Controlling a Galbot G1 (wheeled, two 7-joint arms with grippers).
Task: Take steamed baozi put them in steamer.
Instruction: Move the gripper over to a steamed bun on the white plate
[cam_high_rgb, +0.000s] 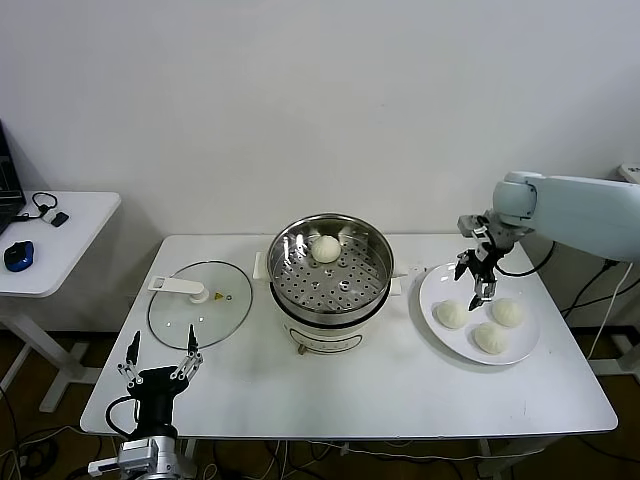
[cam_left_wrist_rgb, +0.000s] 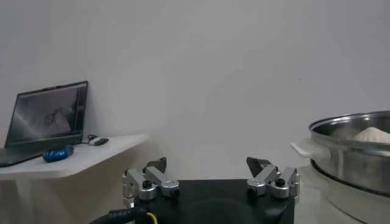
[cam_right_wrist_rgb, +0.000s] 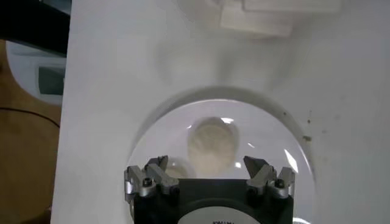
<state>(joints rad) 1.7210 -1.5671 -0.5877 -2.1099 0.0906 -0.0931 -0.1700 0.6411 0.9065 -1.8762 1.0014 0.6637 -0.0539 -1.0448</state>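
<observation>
Spread apart and holding nothing, my right gripper (cam_high_rgb: 481, 280) hangs just above the round white plate (cam_high_rgb: 520, 352) at the right of the white table (cam_high_rgb: 400, 390), over the far-left of three smooth off-white steamed baozi (cam_high_rgb: 451, 314) lying there; from my right wrist its two fingers (cam_right_wrist_rgb: 151, 178) stand well apart with one bun (cam_right_wrist_rgb: 211, 145) between and beyond them, untouched; a second bun beside it is mostly hidden behind the gripper body; the fourth baozi (cam_high_rgb: 326, 248) sits on the perforated tray at the far side of the shiny round stainless-steel steamer (cam_high_rgb: 330, 312) on its white base, mid-table; my left gripper (cam_high_rgb: 160, 360) waits raised at the near left table edge, fingers splayed wide and empty, near the flat glass lid with white handle (cam_high_rgb: 200, 302); its wrist camera sees only the steamer's rim, cut off at the edge.
</observation>
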